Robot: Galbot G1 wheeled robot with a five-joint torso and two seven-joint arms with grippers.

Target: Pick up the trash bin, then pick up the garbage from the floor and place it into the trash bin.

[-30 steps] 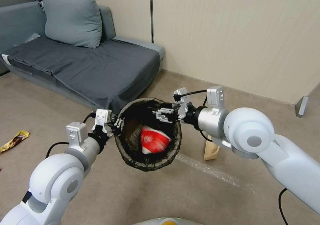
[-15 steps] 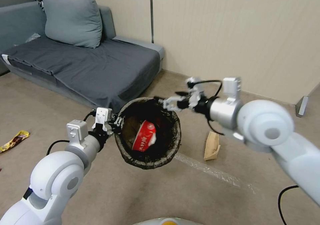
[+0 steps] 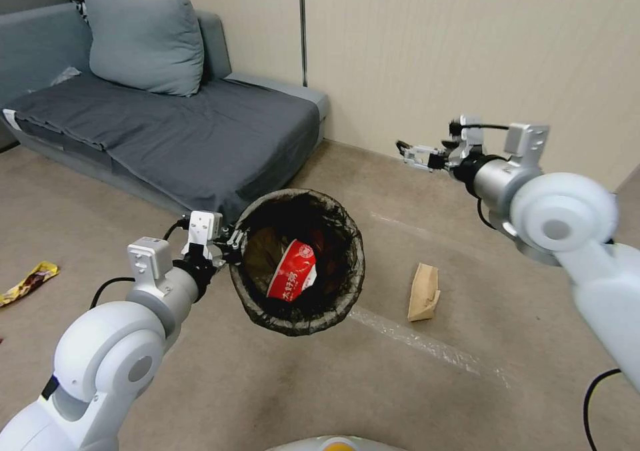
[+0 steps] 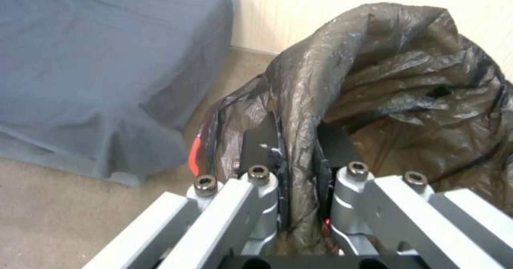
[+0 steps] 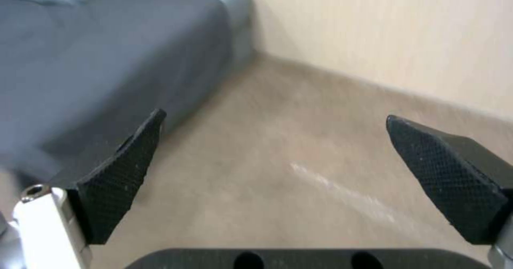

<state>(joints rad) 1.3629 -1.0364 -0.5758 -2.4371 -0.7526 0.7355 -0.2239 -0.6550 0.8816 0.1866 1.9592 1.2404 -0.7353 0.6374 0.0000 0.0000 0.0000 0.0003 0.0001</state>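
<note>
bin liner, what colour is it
Dark brownish-black, glossy plastic; the liner shows best in the left wrist view, folded over the trash bin.

The beige floor point(image 3: 373, 377) carries a tan paper bag point(image 3: 424, 292), lying just beside a pale strip of what may be tape point(image 3: 427, 345). Well apart, at the left edge, lies a yellow snack wrapper point(image 3: 28, 282). A grey sofa point(image 3: 167, 131) stands on the floor against the wall.
</note>
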